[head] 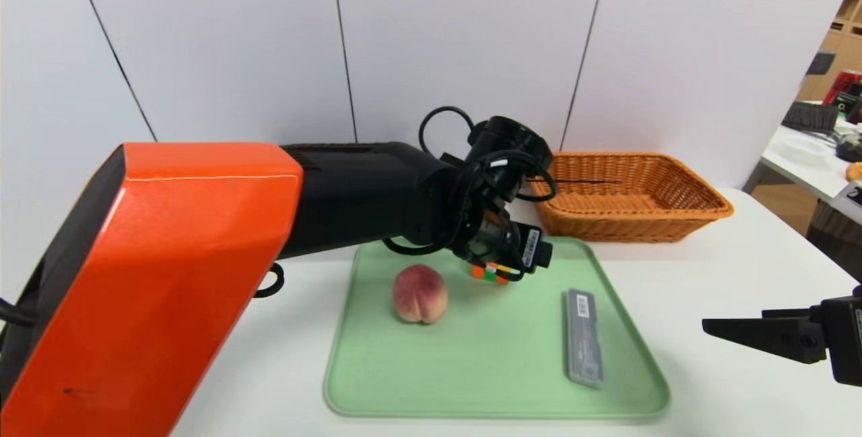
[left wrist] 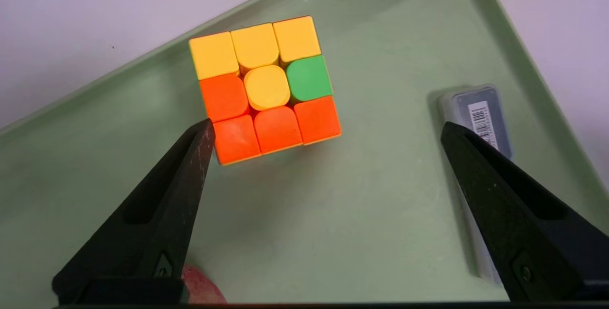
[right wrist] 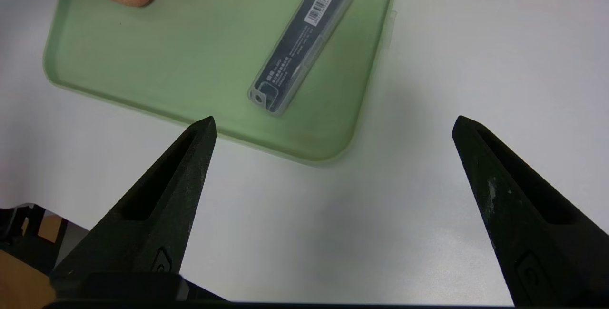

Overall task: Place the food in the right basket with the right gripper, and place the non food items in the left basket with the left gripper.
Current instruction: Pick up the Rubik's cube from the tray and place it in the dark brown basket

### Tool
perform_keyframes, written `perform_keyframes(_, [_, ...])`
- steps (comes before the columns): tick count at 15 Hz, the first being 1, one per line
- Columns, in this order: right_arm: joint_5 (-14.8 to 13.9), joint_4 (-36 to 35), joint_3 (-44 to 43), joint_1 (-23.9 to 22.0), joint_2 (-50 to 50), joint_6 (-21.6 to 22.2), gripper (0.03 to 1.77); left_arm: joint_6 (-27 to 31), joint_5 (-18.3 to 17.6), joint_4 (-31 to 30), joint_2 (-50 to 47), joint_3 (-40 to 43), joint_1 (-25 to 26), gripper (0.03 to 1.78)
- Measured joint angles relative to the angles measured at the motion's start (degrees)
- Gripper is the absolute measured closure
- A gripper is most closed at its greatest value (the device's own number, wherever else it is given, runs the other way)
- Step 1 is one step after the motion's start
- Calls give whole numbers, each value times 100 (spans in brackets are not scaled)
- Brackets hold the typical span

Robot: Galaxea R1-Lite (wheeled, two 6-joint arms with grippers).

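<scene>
The puzzle cube point(left wrist: 265, 89) is sitting on the far part of the green tray point(head: 485, 383), its top face showing yellow, orange and one green tile. My left gripper point(left wrist: 326, 130) is hovering over it with fingers spread wide and gripping nothing; one fingertip point(left wrist: 205, 130) is lining up just beside the cube's near corner, the other is hanging above the grey case point(head: 583, 346). That case is lying flat along the tray's right side, barcode sticker at its far end. The peach point(head: 420, 293) is resting on the tray to the left of the cube, cleft facing me, apart from both other things.

My right gripper point(right wrist: 333, 125) is waiting off the tray's near right corner, above the white table point(head: 741, 302), fingers likewise released and empty.

The orange-tan basket point(head: 630, 198) is standing behind the tray on the right. My orange-shelled left arm point(head: 155, 275) is blocking the left side of the head view, so I am not seeing the dark basket.
</scene>
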Motion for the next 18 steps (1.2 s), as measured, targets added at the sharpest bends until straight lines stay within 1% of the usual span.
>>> perform_keyframes(4, [2, -7, 79, -46, -7, 6, 9, 171, 71, -20, 37, -37, 87, 12])
perform_keyframes(8, [4, -7, 113, -50, -2, 6, 9, 227, 360, -17, 98, -39, 171, 12])
perform_keyframes(15, [6, -46, 121, -50, -2, 6, 9, 300, 360, -277, 414, -41, 201, 12])
perform_keyframes(18, [6, -44, 129, -49, -2, 6, 9, 300, 357, -299, 489, -41, 207, 12])
